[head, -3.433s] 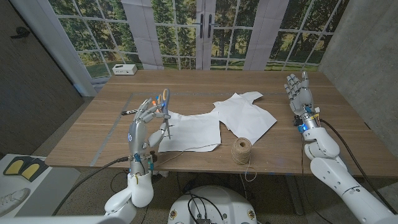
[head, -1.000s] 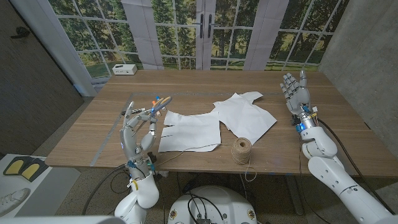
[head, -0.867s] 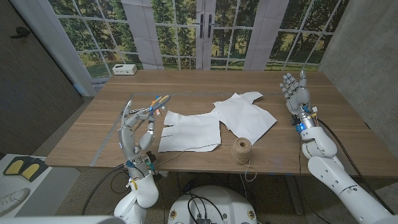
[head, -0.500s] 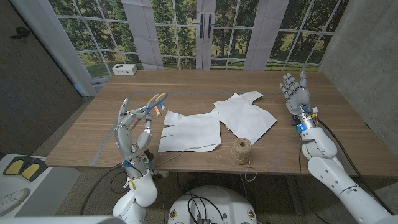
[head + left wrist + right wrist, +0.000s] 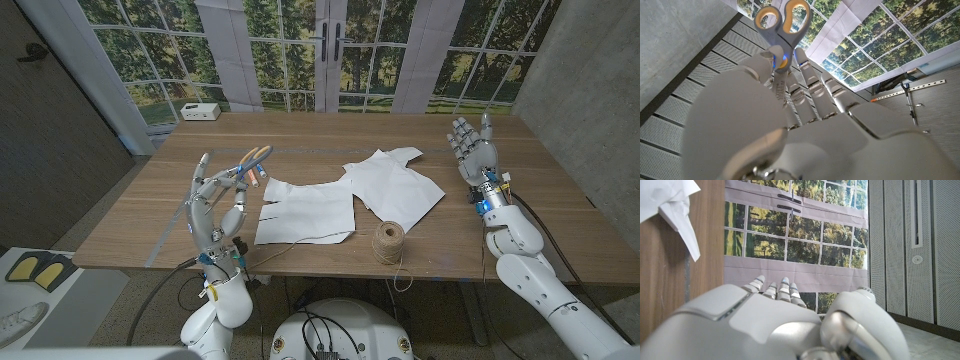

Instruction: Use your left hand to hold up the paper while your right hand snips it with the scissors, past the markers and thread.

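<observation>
My left hand point(image 5: 214, 207) is raised over the table's front left and grips the scissors point(image 5: 256, 158), whose grey and orange handles stick out above the fingers toward the paper. In the left wrist view the grey, orange-lined scissors handles point(image 5: 782, 16) rise from between the fingers of my left hand point(image 5: 790, 120). A flat white sheet point(image 5: 305, 212) lies just right of that hand, and a crumpled sheet point(image 5: 393, 180) lies to the right of it. A ball of twine point(image 5: 389, 241) stands at the front edge. My right hand point(image 5: 473, 147) is held upright at the table's right side, fingers spread, holding nothing.
A small white box point(image 5: 200, 111) sits at the far left corner of the wooden table point(image 5: 330, 135). In the right wrist view, a corner of the crumpled sheet point(image 5: 675, 202) lies on the wood beyond my right hand point(image 5: 775, 320). Windows stand behind the table.
My left hand has shifted a little to the left and turned, so the scissors now lean with their handles toward the paper. The right hand has barely moved.
</observation>
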You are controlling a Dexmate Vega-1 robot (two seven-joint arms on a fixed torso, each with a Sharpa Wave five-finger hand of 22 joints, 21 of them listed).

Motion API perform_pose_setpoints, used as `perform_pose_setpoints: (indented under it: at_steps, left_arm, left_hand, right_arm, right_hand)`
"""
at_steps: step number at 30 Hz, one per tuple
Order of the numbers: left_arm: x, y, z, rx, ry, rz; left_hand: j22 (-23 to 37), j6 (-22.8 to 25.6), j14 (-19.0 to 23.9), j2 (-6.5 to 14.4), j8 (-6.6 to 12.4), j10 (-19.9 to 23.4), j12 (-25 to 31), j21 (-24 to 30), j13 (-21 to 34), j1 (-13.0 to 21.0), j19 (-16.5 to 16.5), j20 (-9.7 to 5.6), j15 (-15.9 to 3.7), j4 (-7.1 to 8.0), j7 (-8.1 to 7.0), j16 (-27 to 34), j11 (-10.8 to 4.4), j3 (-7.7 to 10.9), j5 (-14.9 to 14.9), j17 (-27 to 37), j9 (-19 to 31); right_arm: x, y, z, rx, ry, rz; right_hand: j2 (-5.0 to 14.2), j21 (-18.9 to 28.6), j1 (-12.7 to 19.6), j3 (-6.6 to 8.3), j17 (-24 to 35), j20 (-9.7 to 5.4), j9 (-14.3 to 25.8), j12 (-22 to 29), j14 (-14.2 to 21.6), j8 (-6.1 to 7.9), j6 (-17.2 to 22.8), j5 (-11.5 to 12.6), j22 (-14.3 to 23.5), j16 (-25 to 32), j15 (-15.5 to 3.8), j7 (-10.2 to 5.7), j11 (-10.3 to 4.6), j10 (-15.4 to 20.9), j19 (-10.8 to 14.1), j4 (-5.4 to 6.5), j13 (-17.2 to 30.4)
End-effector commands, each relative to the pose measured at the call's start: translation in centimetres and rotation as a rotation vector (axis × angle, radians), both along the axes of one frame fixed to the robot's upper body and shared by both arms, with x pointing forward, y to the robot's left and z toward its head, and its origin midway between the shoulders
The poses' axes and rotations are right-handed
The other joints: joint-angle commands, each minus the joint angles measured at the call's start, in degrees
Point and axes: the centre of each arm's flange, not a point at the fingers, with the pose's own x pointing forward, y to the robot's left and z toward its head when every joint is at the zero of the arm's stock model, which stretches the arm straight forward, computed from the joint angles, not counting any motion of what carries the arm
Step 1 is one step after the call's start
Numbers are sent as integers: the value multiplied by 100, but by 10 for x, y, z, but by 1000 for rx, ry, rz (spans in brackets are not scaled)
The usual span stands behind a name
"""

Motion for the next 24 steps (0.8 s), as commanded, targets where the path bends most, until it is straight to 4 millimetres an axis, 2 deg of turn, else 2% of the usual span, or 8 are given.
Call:
perform_pose_setpoints:
  at_steps: [1,9,17,24]
  left_arm:
    - [4,-8,19,46,-34,-30]
    - [2,-11,39,88,-60,-41]
    - [2,-12,45,116,-36,-68]
    - [3,-10,45,125,-3,-83]
  left_hand:
    - [13,62,95,-4,45,839,310,32,533,67,31,-789,-549,-20,3,13,-155,-16,30,23,-12]
    - [14,121,141,-27,41,887,334,34,554,96,68,-790,-550,-30,4,12,-158,-31,33,21,-94]
    - [14,139,208,-43,28,911,347,27,584,124,86,-792,-548,-28,8,18,-158,-43,42,29,-169]
    - [13,151,233,-64,-4,933,360,25,615,133,104,-791,-547,-19,22,11,-161,-45,55,29,-268]
  right_arm:
    - [-8,18,0,-55,4,32]
    - [-11,22,-1,-76,11,38]
    - [-16,23,-1,-100,8,45]
    - [-20,24,1,-123,0,46]
  right_hand:
    - [59,26,13,17,19,8,15,-4,12,4,-12,-2,19,34,-14,10,44,28,2,-7,15]
    - [67,24,22,24,19,11,15,-5,16,3,-16,-4,19,33,-7,19,41,27,2,-10,15]
    - [73,22,30,29,19,15,15,-6,23,8,-4,-6,18,33,-4,11,38,26,4,-14,16]
    - [76,15,40,35,20,29,16,42,32,28,51,-14,18,30,-8,-28,-74,148,0,-21,18]
